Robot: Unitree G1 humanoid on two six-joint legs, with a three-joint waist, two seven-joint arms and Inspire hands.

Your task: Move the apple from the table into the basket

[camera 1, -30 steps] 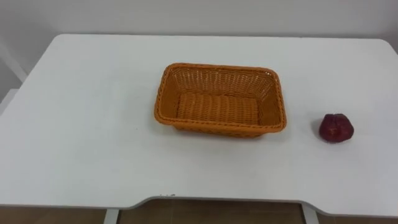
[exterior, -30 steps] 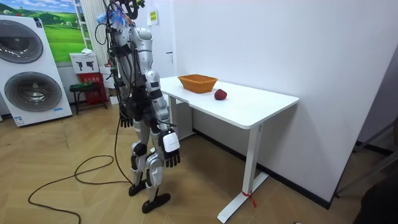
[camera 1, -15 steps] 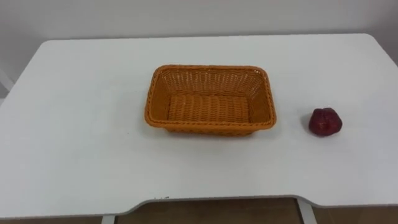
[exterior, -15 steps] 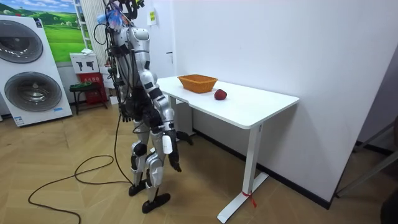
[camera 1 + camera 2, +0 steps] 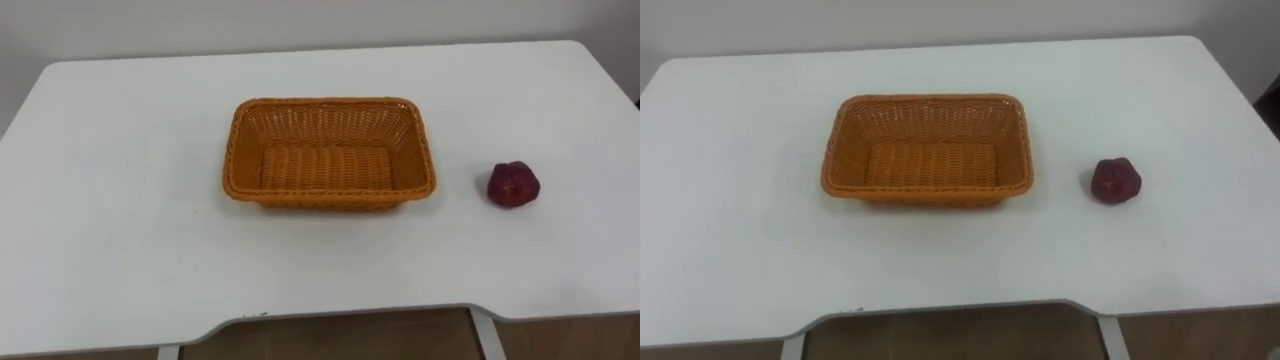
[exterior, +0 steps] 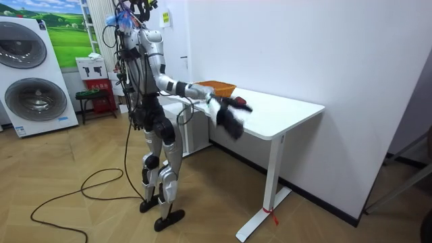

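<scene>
apple (image 5: 513, 184): there is one, and it lies on the white bench (image 5: 120, 240) to the robot's right of the basket (image 5: 329, 152), near the basket's short right side but apart from it, outside the rim, on the bare top. it is dark red, almost maroon, with a lumpy, slightly ridged outline rather than a smooth round one, a shallow dip on top and a faint sheen, and it casts a small soft shadow on the white surface. in the room view the robot stands upright at the bench's long edge, facing it, with its right arm stretched forward at about bench height. the right hand (image 6: 230, 119) is a dark smear at the near edge of the bench, just in front of the apple from that side, and whether its fingers are spread or curled cannot be told, nor whether it touches the fruit. the left hand (image 6: 135, 124) hangs low beside the hip on the far side of the body, and its fingers cannot be made out either. there is one basket: orange, woven, rectangular, with a thick braided rim, sitting square near the middle of the one bench.
</scene>
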